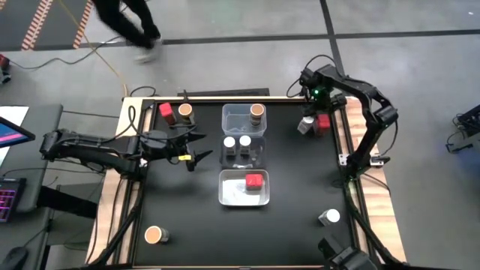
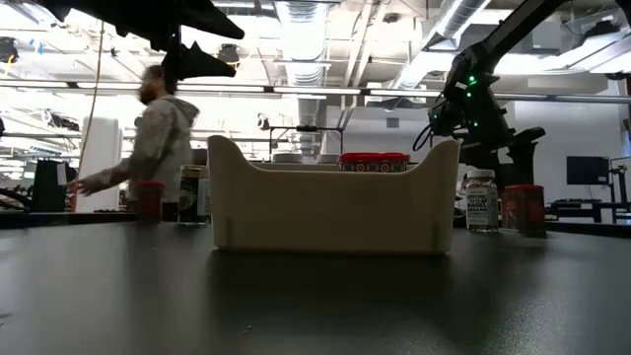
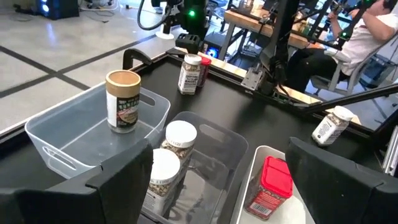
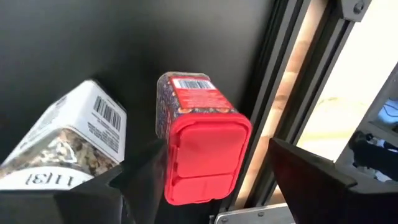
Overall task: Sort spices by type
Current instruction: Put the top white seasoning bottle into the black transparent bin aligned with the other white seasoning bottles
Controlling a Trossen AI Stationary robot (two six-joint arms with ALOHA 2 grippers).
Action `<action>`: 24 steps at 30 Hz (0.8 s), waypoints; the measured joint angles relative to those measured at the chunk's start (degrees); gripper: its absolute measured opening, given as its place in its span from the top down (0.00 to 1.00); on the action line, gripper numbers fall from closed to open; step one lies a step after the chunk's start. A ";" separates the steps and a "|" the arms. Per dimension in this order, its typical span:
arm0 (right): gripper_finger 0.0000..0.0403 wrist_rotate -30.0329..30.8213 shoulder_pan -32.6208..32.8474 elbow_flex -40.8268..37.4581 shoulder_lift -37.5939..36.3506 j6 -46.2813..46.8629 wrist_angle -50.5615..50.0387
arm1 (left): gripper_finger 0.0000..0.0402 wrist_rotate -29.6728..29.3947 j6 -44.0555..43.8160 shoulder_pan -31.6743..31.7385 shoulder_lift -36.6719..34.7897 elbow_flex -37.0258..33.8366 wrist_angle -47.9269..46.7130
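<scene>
My right gripper (image 4: 208,171) hangs at the far right corner, fingers apart astride a red-topped spice jar (image 4: 202,146), seemingly not clamping it, while my left gripper (image 1: 196,148) waits wide open left of the bins (image 1: 234,114).

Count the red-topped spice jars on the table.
3. One jar in the near bin, one at the far left beside a tan-topped jar, one under the right gripper. Others may be hidden.

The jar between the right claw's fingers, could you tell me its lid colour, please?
Red, a square flip-top lid; the right wrist view shows it best.
</scene>
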 joint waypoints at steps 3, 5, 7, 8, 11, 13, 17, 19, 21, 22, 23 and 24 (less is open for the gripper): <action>0.23 -0.06 0.65 -2.18 -1.42 -0.20 2.37 | 0.12 0.00 0.38 0.00 0.01 -0.01 -0.09; 0.23 -0.27 1.16 -3.71 -3.55 -0.27 4.08 | 0.12 0.35 0.36 0.00 -0.01 0.01 -0.20; 0.23 -0.35 1.46 -5.32 -6.19 -0.74 6.86 | 0.12 0.48 0.34 0.00 0.01 -0.01 -0.39; 0.23 -0.67 1.45 -5.97 -7.37 -0.67 7.93 | 0.12 0.50 0.34 0.00 0.01 0.00 -0.42; 0.23 -2.17 1.39 -7.85 -10.14 0.46 9.88 | 0.12 0.30 0.31 0.00 -0.01 -0.01 -0.30; 0.23 -2.16 1.37 -9.15 -11.37 0.61 11.39 | 0.12 0.17 0.31 0.00 -0.01 -0.01 -0.09; 0.23 -2.14 2.16 -11.53 -13.77 1.11 13.57 | 0.12 0.04 0.18 0.00 -0.01 -0.01 -0.09; 0.23 -1.94 2.22 -12.24 -14.37 1.41 14.62 | 0.12 0.06 -0.13 0.00 -0.01 -0.01 -0.09; 0.23 -0.95 2.58 -12.83 -14.55 1.22 15.36 | 0.12 0.04 -0.23 0.00 -0.01 -0.01 -0.09; 0.23 -0.32 2.93 -13.19 -14.55 0.80 15.39 | 0.12 0.04 -0.32 0.00 -0.01 -0.01 -0.09; 0.23 0.40 3.24 -13.63 -14.55 0.41 15.30 | 0.12 0.04 -0.38 0.00 -0.01 -0.01 -0.09; 0.23 1.03 3.63 -14.00 -14.54 0.15 15.18 | 0.12 0.04 -0.43 0.00 -0.01 -0.01 -0.09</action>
